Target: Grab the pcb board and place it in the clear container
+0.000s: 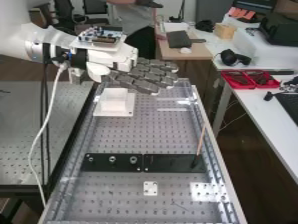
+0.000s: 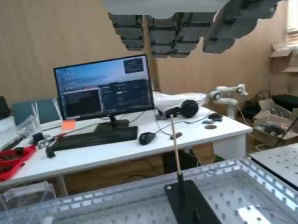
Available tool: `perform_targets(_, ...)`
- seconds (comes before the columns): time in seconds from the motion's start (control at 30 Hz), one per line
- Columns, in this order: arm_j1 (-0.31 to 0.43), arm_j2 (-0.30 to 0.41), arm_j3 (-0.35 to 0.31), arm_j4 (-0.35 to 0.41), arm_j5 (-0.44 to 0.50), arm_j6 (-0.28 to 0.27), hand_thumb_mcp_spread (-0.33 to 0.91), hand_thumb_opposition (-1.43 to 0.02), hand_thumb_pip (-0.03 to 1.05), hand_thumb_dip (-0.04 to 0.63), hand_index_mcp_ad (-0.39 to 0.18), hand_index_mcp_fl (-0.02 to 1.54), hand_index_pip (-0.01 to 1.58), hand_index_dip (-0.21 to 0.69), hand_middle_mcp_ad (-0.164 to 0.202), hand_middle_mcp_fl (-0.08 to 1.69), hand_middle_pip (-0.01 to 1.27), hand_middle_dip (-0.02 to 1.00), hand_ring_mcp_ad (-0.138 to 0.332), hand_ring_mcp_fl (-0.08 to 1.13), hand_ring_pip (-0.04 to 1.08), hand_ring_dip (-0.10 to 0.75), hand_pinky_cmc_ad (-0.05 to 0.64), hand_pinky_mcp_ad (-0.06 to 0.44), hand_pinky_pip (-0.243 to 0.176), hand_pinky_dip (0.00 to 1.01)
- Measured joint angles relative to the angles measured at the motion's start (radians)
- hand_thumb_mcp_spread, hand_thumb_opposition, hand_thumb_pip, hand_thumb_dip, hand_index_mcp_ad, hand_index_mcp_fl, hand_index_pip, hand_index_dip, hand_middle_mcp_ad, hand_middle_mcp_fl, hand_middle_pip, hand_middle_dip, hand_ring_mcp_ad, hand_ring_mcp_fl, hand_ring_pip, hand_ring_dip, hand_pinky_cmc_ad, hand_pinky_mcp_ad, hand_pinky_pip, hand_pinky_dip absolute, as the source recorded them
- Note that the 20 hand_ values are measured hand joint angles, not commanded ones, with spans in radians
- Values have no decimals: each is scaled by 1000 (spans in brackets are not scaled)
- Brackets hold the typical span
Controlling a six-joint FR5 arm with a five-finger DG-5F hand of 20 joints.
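robot hand point(image 1: 149, 76): fingers straight, slightly spread, empty. clear container point(image 1: 173, 109): rim could be snagged, being hard to see. likely pcb board point(image 1: 201, 140): thin, upright in black holder point(image 1: 169, 163); could be tilted by an off-centre pinch.

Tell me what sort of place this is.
Likely a robotics lab or workshop: a robot hand above a perforated bench, a monitor on a desk, and red trays.

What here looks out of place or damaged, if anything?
Nothing looks spilled or broken. A lone thin stick stands up from a black plate, and electronics sit exposed on the arm: odd-looking, perhaps deliberate.
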Motion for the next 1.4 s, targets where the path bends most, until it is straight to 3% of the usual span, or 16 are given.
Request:
perform_targets(0.13,-16,-25,-23,28,19,6,12,-21,37,7,7,-9,7,16,38,0,12,26,-12,5,26,10,49,37,-10,24)
perform_targets(0.23,-31,-49,-32,45,31,11,222,-222,429,38,3,-10,28,16,42,2,44,24,-12,3,24,-2,63,37,-10,124)
perform_targets(0.33,-40,-66,-36,58,43,13,278,-440,410,58,-7,23,52,10,51,10,75,24,5,0,40,-17,122,51,-21,250)
perform_targets(0.43,-47,-83,-36,71,56,14,323,-590,490,86,-24,49,87,9,49,2,98,24,35,0,38,-19,183,84,-44,347)
perform_targets(0.6,-55,-114,-28,81,71,15,332,-695,548,101,-23,113,99,9,49,9,105,24,75,0,73,-21,215,117,-63,447)
perform_targets(0.73,-60,-136,-20,87,74,14,339,-744,578,110,-24,113,166,12,51,9,110,31,75,2,72,-17,225,119,-75,459)
perform_targets(0.9,-69,-179,6,87,70,7,344,-787,642,159,-24,113,459,9,51,5,120,45,96,3,72,-17,227,117,-91,457)
perform_targets(1.13,-81,-223,39,98,45,-11,356,-819,688,197,-24,75,1049,9,52,9,120,51,110,0,72,-17,230,115,-91,457)
perform_targets(1.4,-76,-241,33,166,14,-41,370,-848,707,222,-24,65,1349,9,52,5,120,63,113,0,72,-17,246,117,-91,457)
